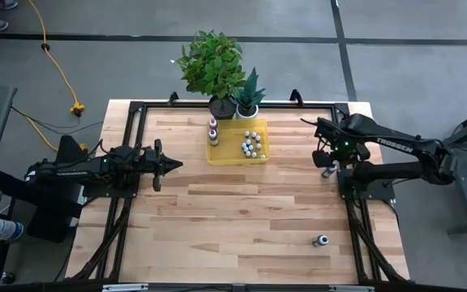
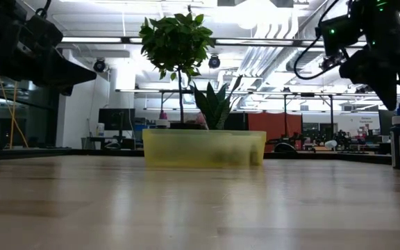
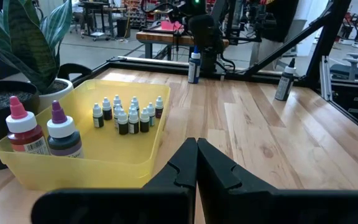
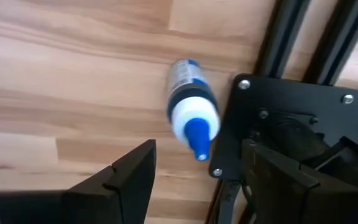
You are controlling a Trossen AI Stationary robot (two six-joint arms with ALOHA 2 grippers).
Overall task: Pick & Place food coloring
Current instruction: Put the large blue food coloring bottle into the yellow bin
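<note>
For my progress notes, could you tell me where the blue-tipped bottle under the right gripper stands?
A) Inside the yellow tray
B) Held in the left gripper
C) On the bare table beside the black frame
C: the blue-tipped bottle stands on the table beside the black frame, under the open right gripper.

We're over a blue-tipped, white-shouldered bottle [image 4: 190,114] on pale striped wood [image 4: 55,74], just beyond our black open jaws.

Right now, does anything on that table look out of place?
Two bottles stand outside the yellow tray, where the rest sit: a blue-capped bottle below the open right tool, and another bottle alone near the table's front right.
</note>
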